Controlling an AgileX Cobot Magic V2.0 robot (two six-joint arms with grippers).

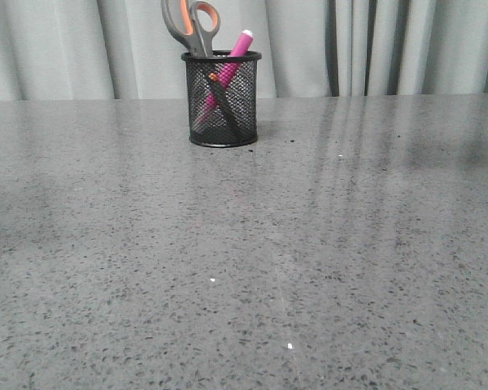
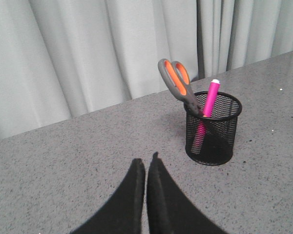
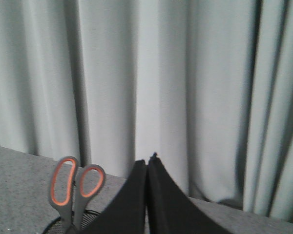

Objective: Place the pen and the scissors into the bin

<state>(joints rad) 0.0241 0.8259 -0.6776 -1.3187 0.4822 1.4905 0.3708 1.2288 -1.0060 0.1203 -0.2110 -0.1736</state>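
The black wire-mesh bin (image 1: 221, 101) stands at the far middle of the grey table. The scissors (image 1: 192, 27) stand in it, blades down, with the grey and orange handles sticking out above the rim. The pink pen (image 1: 240, 45) leans in it beside them. In the left wrist view the bin (image 2: 213, 129), the scissors (image 2: 176, 84) and the pen (image 2: 211, 97) lie ahead of my left gripper (image 2: 146, 163), which is shut and empty. My right gripper (image 3: 147, 161) is shut and empty, with the scissors' handles (image 3: 72, 186) beside it. No gripper shows in the front view.
Pale grey curtains (image 1: 374, 45) hang behind the table's far edge. The speckled grey table top (image 1: 244, 268) stretches from the bin to the front.
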